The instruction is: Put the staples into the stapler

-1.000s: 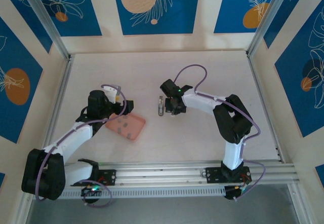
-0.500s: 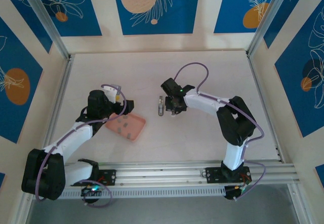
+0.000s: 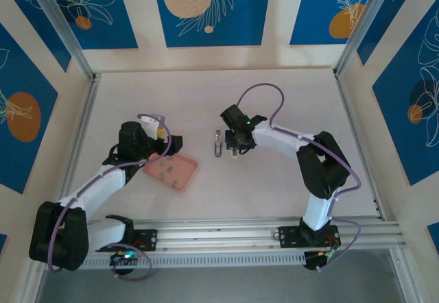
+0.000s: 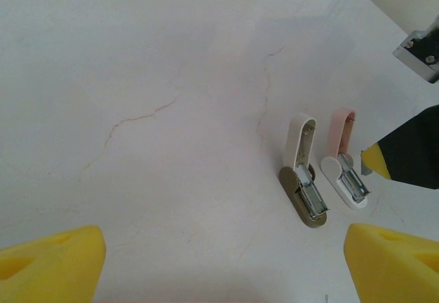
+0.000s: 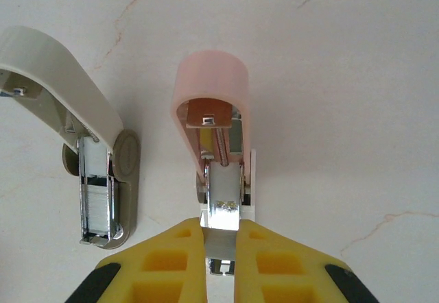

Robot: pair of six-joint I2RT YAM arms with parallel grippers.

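Right elbow [image 3: 319,166] shifted outward; right gripper [image 5: 219,233] pinches a small grey block of staples over one pink-and-white plastic stapler [image 5: 209,77] beside one olive-and-cream plastic stapler [image 5: 41,56]. One salmon-pink tray [image 3: 192,168], several dark staples [image 3: 168,173]; left gripper [image 4: 223,238] open.

A salmon-pink tray [image 3: 188,166] lies on the pale, marble-veined desk [image 3: 274,90], enclosed by cream walls bearing blue leaf-patterned panels [image 3: 211,8].

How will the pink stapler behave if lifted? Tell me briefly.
Likely light: the pink stapler is small and mostly plastic. Its lid is swung open on the hinge, so it may swing if jolted. The right gripper pinches only a small block of staples, not the stapler.
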